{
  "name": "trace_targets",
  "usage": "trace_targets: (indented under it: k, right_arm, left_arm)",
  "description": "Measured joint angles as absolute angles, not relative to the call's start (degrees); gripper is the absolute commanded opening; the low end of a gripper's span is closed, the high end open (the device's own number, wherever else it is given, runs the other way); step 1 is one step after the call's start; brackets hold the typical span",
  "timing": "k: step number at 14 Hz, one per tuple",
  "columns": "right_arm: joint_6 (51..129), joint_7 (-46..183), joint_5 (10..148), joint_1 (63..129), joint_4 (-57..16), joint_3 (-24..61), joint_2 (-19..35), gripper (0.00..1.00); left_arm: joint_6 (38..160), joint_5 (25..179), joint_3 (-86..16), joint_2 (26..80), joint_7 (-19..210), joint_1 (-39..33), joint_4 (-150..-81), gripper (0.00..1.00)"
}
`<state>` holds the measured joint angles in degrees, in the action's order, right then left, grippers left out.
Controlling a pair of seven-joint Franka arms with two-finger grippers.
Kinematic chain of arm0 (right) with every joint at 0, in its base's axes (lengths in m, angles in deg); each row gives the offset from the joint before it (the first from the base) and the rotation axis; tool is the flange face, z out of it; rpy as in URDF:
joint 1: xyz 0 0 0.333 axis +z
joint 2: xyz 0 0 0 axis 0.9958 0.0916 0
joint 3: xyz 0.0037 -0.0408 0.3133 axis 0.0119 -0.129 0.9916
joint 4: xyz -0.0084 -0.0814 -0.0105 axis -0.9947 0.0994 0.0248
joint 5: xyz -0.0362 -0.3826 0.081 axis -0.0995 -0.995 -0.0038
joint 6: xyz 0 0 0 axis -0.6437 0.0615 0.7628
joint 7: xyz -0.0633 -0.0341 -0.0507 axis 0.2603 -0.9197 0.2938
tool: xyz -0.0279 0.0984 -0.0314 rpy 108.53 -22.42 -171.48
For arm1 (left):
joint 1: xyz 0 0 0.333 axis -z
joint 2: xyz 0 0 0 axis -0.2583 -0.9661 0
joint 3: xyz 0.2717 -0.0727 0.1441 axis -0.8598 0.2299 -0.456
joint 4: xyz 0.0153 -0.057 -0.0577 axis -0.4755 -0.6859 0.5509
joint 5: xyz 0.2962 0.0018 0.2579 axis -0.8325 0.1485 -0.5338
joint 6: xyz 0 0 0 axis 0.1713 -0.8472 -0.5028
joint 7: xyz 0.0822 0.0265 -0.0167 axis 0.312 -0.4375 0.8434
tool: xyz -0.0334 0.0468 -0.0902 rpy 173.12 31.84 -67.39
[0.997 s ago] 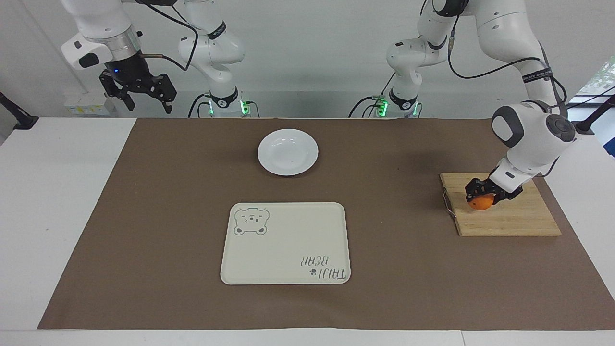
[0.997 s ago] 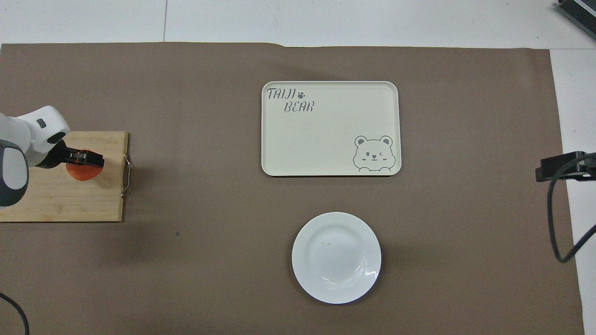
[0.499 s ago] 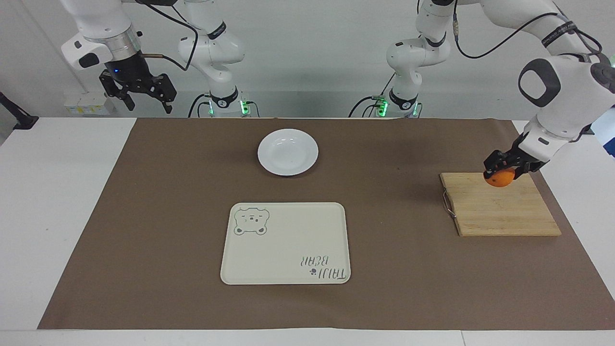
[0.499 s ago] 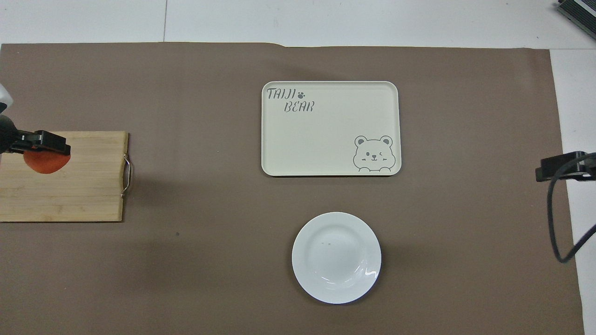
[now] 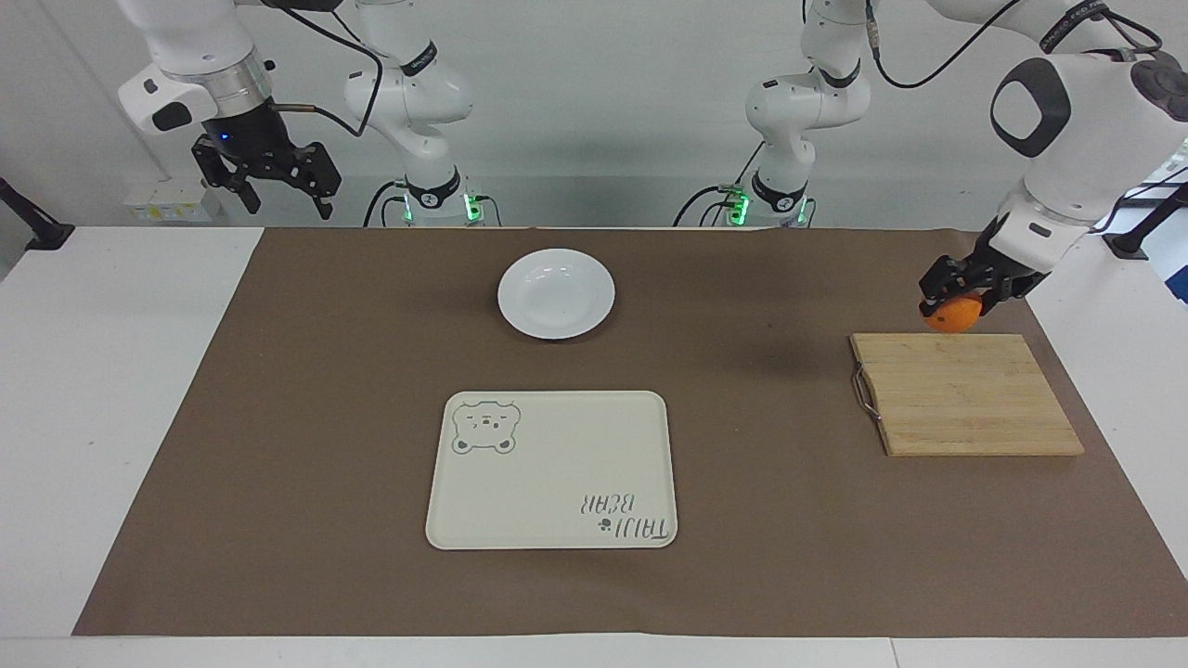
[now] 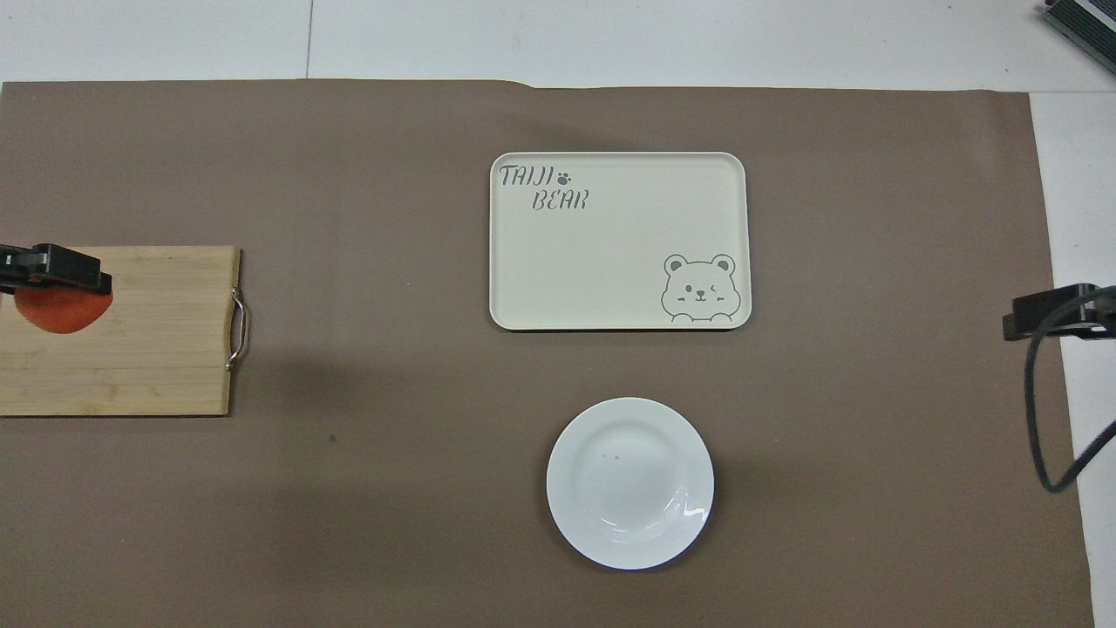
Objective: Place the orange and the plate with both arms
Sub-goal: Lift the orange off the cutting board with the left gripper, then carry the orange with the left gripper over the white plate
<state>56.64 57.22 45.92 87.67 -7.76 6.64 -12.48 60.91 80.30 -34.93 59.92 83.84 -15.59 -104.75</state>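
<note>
My left gripper (image 5: 952, 299) is shut on the orange (image 5: 951, 318) and holds it up in the air over the wooden cutting board (image 5: 965, 394). In the overhead view the orange (image 6: 59, 310) hangs under the left gripper (image 6: 54, 269) at the picture's edge. The white plate (image 5: 556, 293) sits bare on the brown mat, nearer to the robots than the tray; it also shows in the overhead view as the plate (image 6: 629, 482). My right gripper (image 5: 288, 199) waits open, raised over the right arm's end of the table.
A cream tray (image 5: 557, 464) with a bear print lies mid-table, farther from the robots than the plate. The cutting board (image 6: 148, 349) with a metal handle lies at the left arm's end. A brown mat (image 5: 278, 417) covers the table.
The left gripper has lifted the orange off the cutting board and carried it upward. The right arm has stayed put.
</note>
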Motion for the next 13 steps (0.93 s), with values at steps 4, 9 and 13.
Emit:
trace_targets:
  k: [4,9,13]
  right_arm:
    - [56.6,57.2,45.9,87.7,-7.8,6.6,-12.5,1.0]
    - [56.6,57.2,45.9,87.7,-7.8,6.6,-12.5,1.0]
    - [56.6,57.2,45.9,87.7,-7.8,6.6,-12.5,1.0]
  left_arm:
    - [61.1,80.3,-34.6,60.1,95.5,-6.7,-105.4,0.0]
    - [63.7,80.3,-34.4,61.7,107.2,2.8,-108.7,0.0]
    - [66.7,80.4,-34.3,62.0,115.7,10.8,-111.6,0.0]
